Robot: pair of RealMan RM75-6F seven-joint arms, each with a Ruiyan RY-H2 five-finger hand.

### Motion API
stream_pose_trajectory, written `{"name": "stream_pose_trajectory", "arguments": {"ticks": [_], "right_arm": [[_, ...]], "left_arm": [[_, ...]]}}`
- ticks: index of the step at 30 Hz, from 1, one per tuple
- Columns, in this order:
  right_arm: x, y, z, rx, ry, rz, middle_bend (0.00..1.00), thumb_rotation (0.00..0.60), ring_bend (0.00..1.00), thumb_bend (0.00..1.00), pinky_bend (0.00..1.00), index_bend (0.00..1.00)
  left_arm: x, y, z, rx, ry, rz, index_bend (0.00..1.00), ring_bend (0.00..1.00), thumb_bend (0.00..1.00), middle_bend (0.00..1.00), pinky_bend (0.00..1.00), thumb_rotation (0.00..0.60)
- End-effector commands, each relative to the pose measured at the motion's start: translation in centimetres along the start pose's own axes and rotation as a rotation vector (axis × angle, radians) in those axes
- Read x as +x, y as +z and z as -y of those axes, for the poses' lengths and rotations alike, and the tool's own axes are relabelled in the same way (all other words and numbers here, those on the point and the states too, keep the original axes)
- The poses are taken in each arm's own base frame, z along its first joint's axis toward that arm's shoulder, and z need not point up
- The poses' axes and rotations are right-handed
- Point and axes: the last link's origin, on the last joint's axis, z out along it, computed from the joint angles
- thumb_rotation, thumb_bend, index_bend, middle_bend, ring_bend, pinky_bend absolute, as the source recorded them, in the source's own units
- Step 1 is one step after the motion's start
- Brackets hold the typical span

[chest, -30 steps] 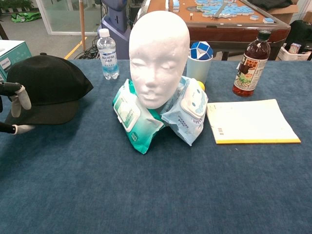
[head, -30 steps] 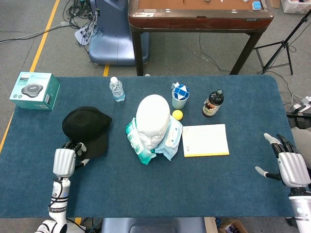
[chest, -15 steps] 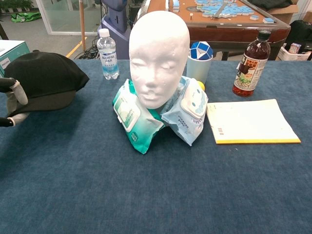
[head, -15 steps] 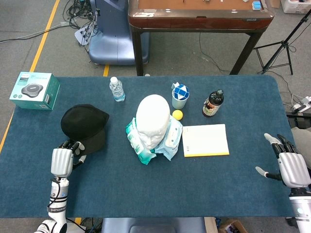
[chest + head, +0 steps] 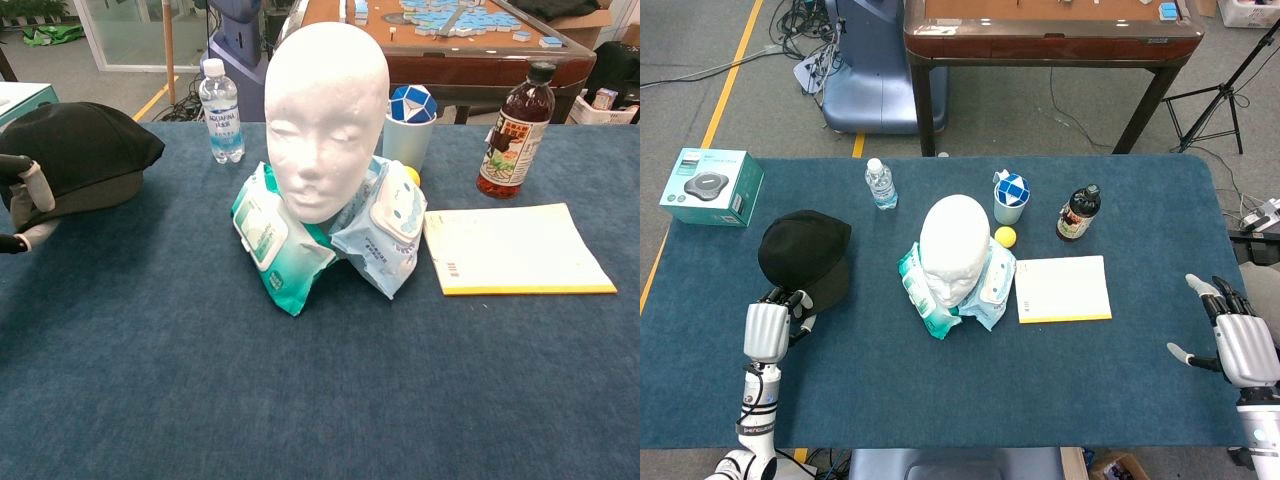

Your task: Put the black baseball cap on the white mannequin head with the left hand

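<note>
1. We list a teal box [image 5: 711, 187] at the table's [image 5: 940, 390] far left corner.
2. We note a water bottle [image 5: 880, 184], upright, near the far edge.
3. A cup [image 5: 1010, 206] holding a blue-and-white puzzle toy [image 5: 1013, 186].
4. A yellow ball [image 5: 1006, 236] just in front of the cup.
5. A dark bottle [image 5: 1078, 213], upright, right of the cup.
6. A yellow-edged notepad [image 5: 1062, 289], flat.
7. Wet-wipe packs [image 5: 270, 240] in a heap mid-table.
8. We see a brown table [image 5: 1050, 30] beyond.
</note>
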Motion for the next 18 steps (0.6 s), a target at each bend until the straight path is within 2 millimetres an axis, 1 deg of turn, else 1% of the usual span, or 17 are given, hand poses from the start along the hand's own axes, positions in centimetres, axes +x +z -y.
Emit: {"name": "stream_pose_trajectory", "arguments": {"ticks": [1,9,18], "right_arm": [[0.1,-0.1,0.0,0.001,0.002,-0.003,0.21,0.6,0.08,0.0,0.14,0.09],[0.4,-0.3,0.0,0.008,0.008,-0.014,0.21,0.6,0.08,0.0,0.14,0.09],[0.4,-0.5,0.1,0.011,0.01,-0.019,0.21,0.6,0.08,0.0,0.14,0.09]], "left_arm": [[0.7,0.6,0.0,-0.041,0.023,-0.036,0.67,0.47,0.31,0.76,0.59,0.6],[3.5,2.7,0.0,-0.162,0.131,-0.142,0.76,0.53,0.31,0.82,0.63,0.6],[6.2,4.7,-0.6,-0.25,0.219,-0.217,0.78,0.53,0.31,0.83,0.64,0.6]]}}
